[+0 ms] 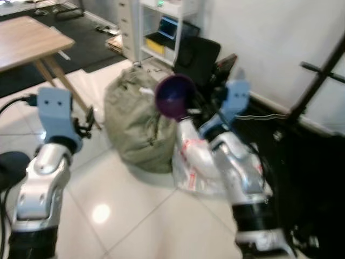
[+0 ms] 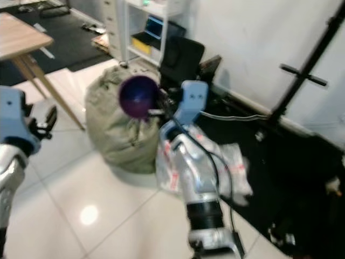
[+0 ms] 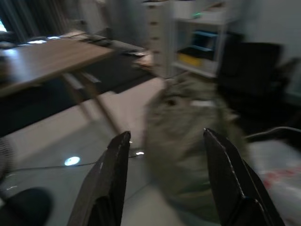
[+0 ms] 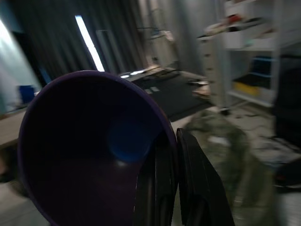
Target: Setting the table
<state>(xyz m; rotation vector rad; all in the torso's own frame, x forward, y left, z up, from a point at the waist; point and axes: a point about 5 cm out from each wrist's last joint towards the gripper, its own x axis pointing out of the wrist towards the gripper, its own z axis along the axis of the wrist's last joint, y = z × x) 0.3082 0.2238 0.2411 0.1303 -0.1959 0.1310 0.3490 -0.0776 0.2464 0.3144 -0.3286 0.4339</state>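
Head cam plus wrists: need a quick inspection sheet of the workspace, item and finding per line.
Surface: wooden table off to the robot's left, top bare where visible; glossy white tile floor underfoot.
Job's things: purple bowl, empty, held tilted on its side.
Clutter: olive cloth sack and clear plastic bag on the floor.
Grippers: right gripper fingers pinch the bowl's rim; left gripper open, holding nothing.
Cables: white cable along the wall base.
Surroundings: white shelf unit, black chair, black stand.
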